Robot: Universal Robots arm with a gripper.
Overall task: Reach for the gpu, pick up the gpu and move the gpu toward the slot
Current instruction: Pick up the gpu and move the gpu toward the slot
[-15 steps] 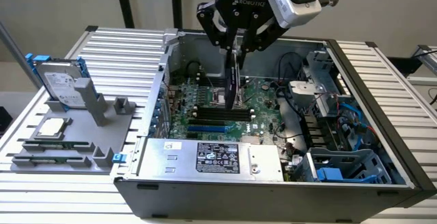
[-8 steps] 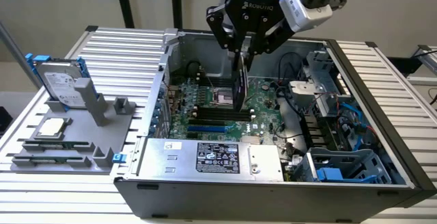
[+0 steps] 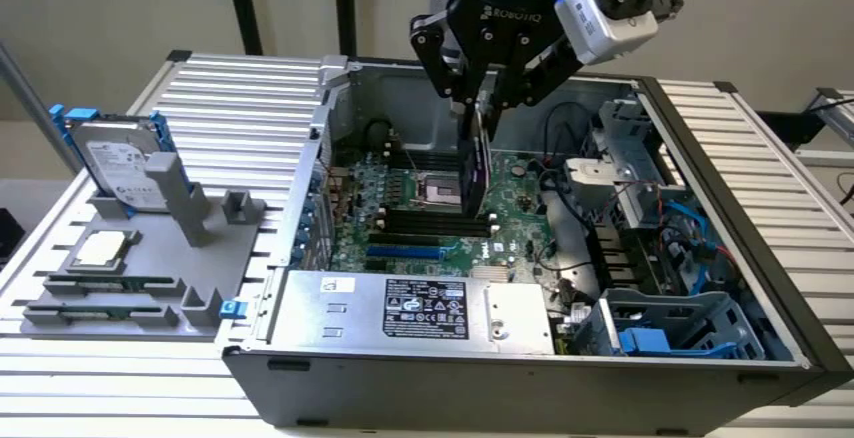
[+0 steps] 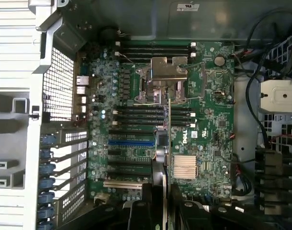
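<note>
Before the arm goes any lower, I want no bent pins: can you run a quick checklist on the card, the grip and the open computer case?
1. Thin dark circuit-board gpu clamped in the black gripper: ok, it hangs on edge between the fingers.
2. Card clear of the green motherboard: ok, it hangs above the board, not seated.
3. Card edge lined up with a slot: cannot tell; in the wrist view it runs across the expansion slots, including the blue slot.
4. Loose black cables clear of the card: ok, they lie toward the exterior view's right.
5. Grey computer case open on top: ok.

The gpu (image 3: 473,163) hangs in the claw (image 3: 478,108) above the motherboard (image 3: 441,208)
</note>
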